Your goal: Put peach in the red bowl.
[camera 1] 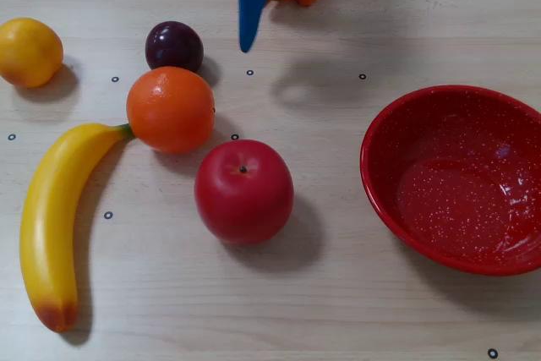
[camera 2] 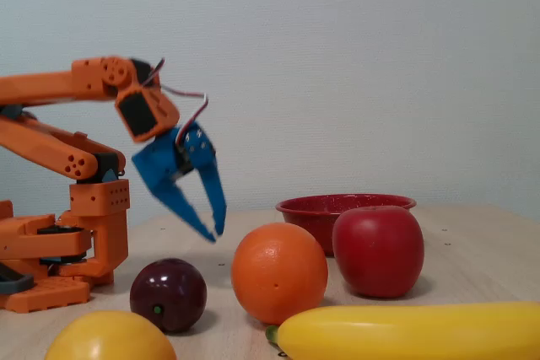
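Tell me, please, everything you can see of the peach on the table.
The peach is a small, smooth, round fruit, yellow-orange with a golden tint and a slight sheen, plastic-looking. It rests alone on the wooden table at the far left of the top-down fixed view, touching nothing else. In the low fixed view only its top shows, at the bottom edge.
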You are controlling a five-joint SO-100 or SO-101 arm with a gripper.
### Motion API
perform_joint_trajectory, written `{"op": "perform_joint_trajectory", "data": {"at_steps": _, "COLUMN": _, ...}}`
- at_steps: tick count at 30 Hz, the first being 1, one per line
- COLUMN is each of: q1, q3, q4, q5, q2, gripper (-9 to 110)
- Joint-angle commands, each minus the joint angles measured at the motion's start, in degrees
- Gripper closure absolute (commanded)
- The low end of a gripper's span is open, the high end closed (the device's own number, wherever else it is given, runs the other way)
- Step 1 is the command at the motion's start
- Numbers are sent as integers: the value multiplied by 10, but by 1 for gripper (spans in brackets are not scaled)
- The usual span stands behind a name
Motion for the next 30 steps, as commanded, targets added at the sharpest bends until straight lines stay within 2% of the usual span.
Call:
{"op": "perform_joint_trajectory", "data": {"at_steps": 1, "q1": 24, "q3": -92, "q4": 28, "q5": -18, "q2": -18, "gripper": 102}}
{"op": "perform_joint_trajectory", "data": {"at_steps": 8, "q1": 76, "q3": -229, "q4": 68, "q5": -40, "q2": -114, "gripper": 102}}
{"op": "perform_joint_trajectory", "data": {"at_steps": 17, "q1": 142, "q3": -479, "q4": 175, "q5": -42, "q2": -296, "gripper": 102}}
{"op": "perform_joint_trajectory", "data": {"at_steps": 30, "q1": 229, "q3": -661, "q4": 166, "q5": -81, "q2": -460, "gripper": 102}}
